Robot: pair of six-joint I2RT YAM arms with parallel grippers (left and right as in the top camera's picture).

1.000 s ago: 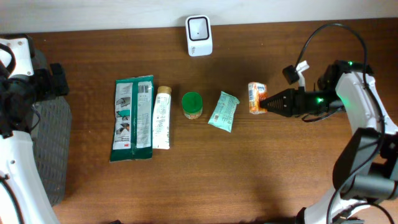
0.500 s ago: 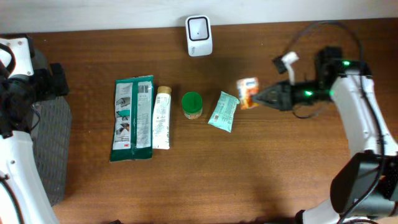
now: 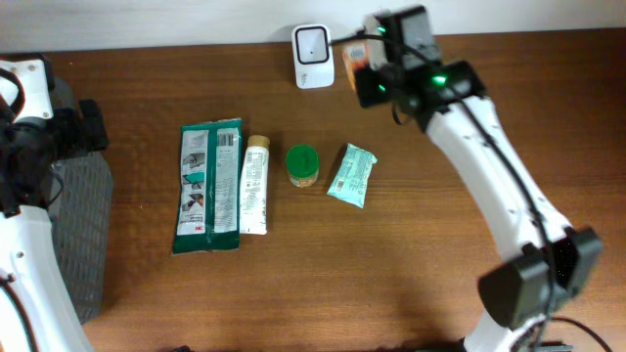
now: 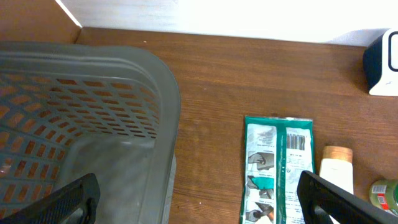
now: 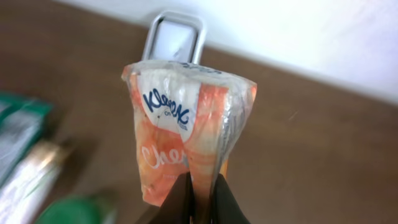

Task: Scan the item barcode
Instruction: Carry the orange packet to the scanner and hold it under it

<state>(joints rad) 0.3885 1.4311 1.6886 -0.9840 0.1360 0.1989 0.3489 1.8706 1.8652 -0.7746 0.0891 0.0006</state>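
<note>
Kleenex tissue pack (image 5: 189, 130) pinched at lower edge in right gripper (image 5: 199, 190), jaws clamped tight. Held raised just before scanner (image 5: 176, 37), presumably to present barcode. Left gripper (image 4: 199, 199) jaws wide, empty, parked above basket (image 4: 93, 74).

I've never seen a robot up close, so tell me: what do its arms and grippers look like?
The left arm and right arm are slim white shells with black joints. Small green lights glow near the right wrist, where a thin dark cable loops. The left gripper's fingers are flat, black and tapered; the right's look dark too.
</note>
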